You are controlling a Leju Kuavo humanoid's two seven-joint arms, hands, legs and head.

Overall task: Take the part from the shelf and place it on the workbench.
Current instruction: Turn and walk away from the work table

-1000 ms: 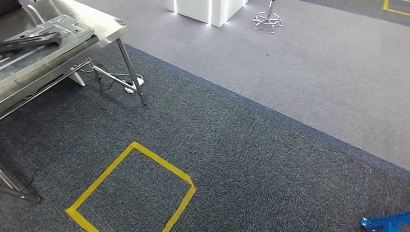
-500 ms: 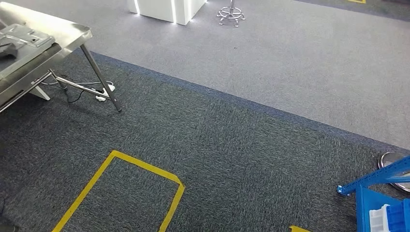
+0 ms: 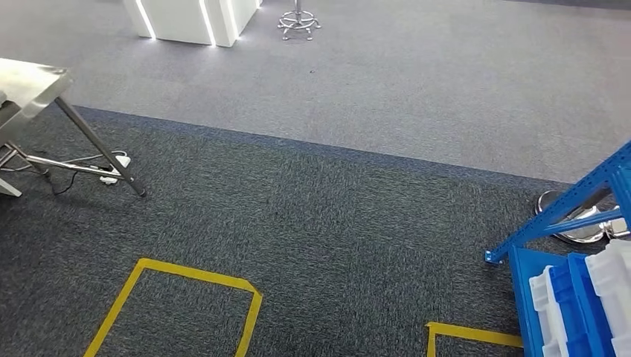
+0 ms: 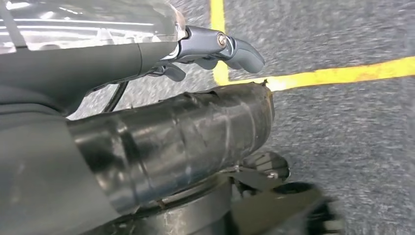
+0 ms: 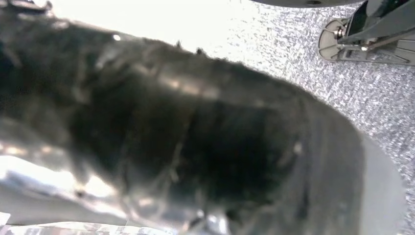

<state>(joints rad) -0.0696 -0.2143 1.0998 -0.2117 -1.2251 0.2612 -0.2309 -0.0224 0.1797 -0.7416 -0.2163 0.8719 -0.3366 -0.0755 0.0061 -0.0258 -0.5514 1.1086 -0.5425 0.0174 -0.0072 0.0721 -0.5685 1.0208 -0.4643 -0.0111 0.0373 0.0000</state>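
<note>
head view: floor is speckled dark carpet (image 3: 335,223) nearby, w/ a paler grey carpet (image 3: 417,82) beyond; the boundary between them runs slantwise across the room. flat yellow tape (image 3: 178,271) marks a square outline on the dark carpet, and a second taped corner (image 3: 465,332) sits nearer the shelf. at far left, the corner of a shiny steel workbench (image 3: 33,80), smooth top, thin slanted metal legs, cables and a white power strip (image 3: 113,165) on the floor under it. at far right, the blue metal shelf (image 3: 565,208), angular frame w/ a sloping beam, holding blue and white plastic bins (image 3: 577,305) w/ boxy ridged walls. a round chrome stool base (image 3: 577,223) lies behind the shelf post. far back: a white glossy block w/ lit edges (image 3: 190,18) and another chrome stool base (image 3: 298,22).

the part: can't tell where it is; no bin's contents can be made out, so its long axis and pointing can't be judged either.

left hand (image 4: 215,46), left wrist view: grey fingers curved loosely, apart, nothing btwn them, hanging over carpet by a yellow tape line. right wrist view is blurred and dark; can't tell the right hand's state.
</note>
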